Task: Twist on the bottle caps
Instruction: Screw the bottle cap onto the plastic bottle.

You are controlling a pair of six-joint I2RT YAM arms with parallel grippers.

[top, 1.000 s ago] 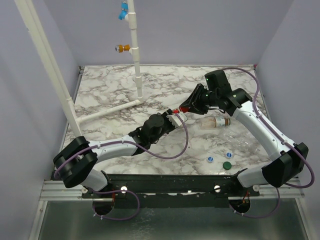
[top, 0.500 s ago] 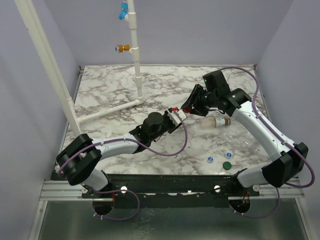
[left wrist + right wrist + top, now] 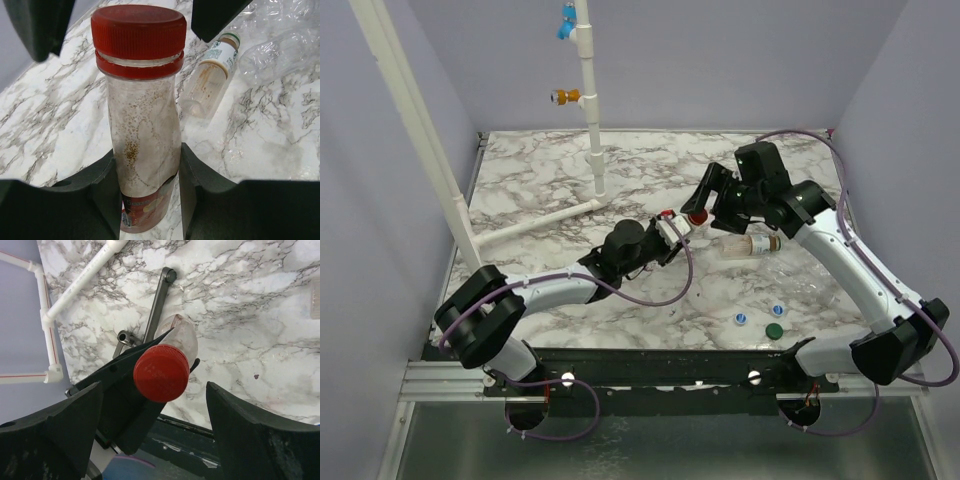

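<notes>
Arms are meeting at the bottle (image 3: 142,150).
Left gripper (image 3: 670,228) is clamping it; right gripper (image 3: 703,200) is gaping wide around its red cap (image 3: 138,30).

My top camera sits high above and behind the rig, looking down and forward over the whole marble table (image 3: 540,160). My left wrist camera looks down at a slant and very close at a red-capped bottle (image 3: 142,125), which stands upright in its frame. My right wrist camera looks down at a slant from close above onto that bottle's red cap (image 3: 161,372). All three views share this bottle.
</notes>
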